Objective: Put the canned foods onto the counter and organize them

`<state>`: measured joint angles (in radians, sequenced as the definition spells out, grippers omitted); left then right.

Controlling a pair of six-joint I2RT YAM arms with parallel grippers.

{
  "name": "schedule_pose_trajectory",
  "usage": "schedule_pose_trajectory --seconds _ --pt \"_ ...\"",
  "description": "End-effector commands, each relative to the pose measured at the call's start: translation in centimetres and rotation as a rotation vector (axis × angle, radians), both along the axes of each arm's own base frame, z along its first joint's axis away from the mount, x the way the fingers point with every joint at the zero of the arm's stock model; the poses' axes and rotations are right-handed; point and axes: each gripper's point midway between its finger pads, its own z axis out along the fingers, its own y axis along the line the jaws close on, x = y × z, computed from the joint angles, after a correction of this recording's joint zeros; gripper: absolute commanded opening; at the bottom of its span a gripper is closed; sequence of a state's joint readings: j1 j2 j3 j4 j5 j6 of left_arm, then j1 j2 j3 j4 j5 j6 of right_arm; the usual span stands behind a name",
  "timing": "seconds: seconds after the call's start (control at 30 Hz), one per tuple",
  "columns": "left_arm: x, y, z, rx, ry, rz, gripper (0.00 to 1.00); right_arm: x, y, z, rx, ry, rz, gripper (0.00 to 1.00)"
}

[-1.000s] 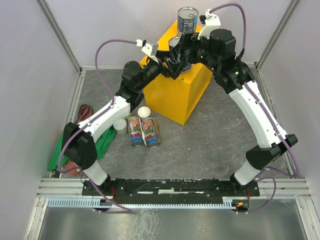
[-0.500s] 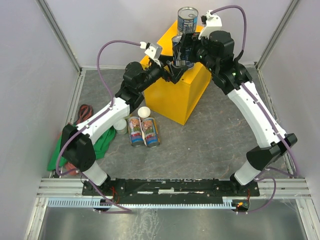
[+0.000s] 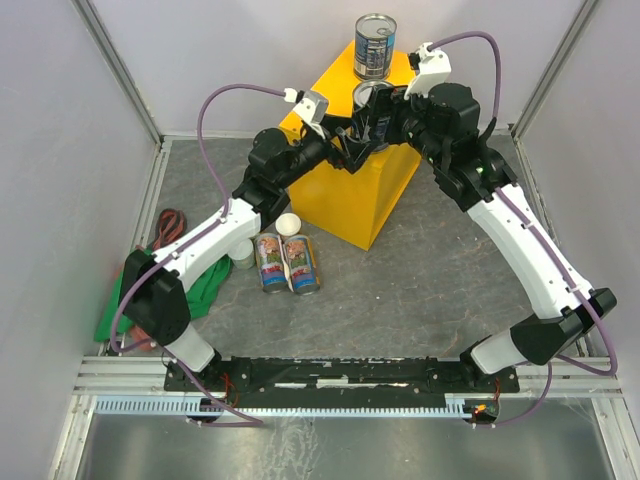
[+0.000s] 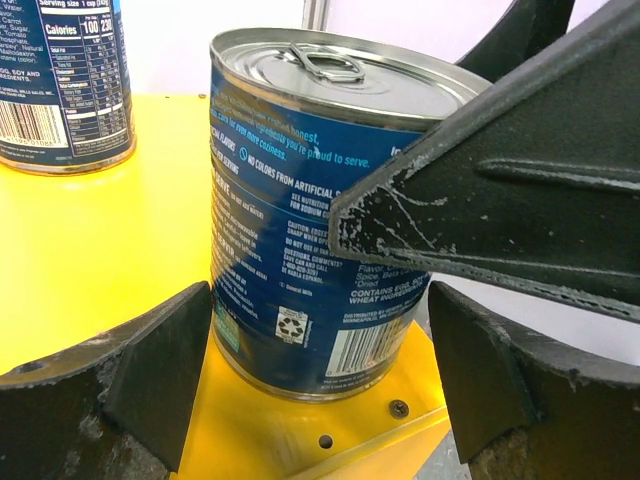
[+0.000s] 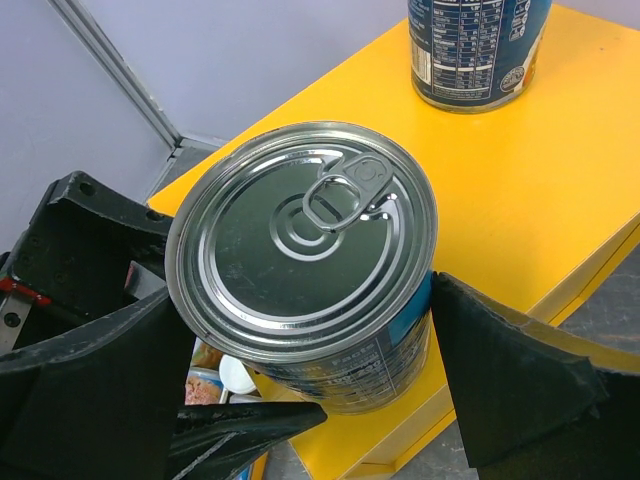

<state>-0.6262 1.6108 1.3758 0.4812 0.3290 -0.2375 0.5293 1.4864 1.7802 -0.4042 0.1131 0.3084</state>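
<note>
I see the wide blue-labelled silver-topped can (image 3: 371, 99) has shifted slightly on the tall yellow box's (image 3: 350, 205) top. My left gripper (image 4: 320, 362) came along, and the right arm's elbow has swung away from the box.

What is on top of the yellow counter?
Two upright blue-labelled cans: the far can at the back, the near can by the front edge, flanked by the left gripper and right gripper. Overhead, the arms hide part of the counter.
</note>
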Motion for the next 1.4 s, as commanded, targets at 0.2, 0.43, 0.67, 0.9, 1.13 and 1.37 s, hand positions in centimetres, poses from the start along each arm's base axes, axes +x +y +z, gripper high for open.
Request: schedule_pose_trajectory --seconds 0.2,0.43,0.67,0.9,1.13,1.37 --pt "-4.8 0.1 -0.4 0.007 0.032 -0.095 0.91 1.4 -1.3 -3.3 -0.074 0.069 -0.084 0.98" --pt "-5.2 1.5 -0.2 0.0 0.037 -0.045 0.92 2.5 -2.3 -4.4 -0.112 0.01 -0.127 0.96" --pt "-5.1 2.3 0.1 -0.004 0.046 -0.003 0.92 4.4 -4.4 -5.0 -0.145 -0.015 -0.2 0.96" --pt "-4.8 3.8 0.4 -0.028 0.069 0.078 0.92 7.2 -7.2 -5.4 -0.138 -0.017 -0.274 0.96" --pt "-5.0 4.5 -0.1 -0.037 0.082 0.104 0.92 10.5 -9.2 -6.2 -0.131 -0.013 -0.33 0.97" --pt "-5.2 4.8 -0.4 -0.019 0.081 0.11 0.92 13.8 -10.1 -7.4 -0.131 -0.002 -0.358 0.97"
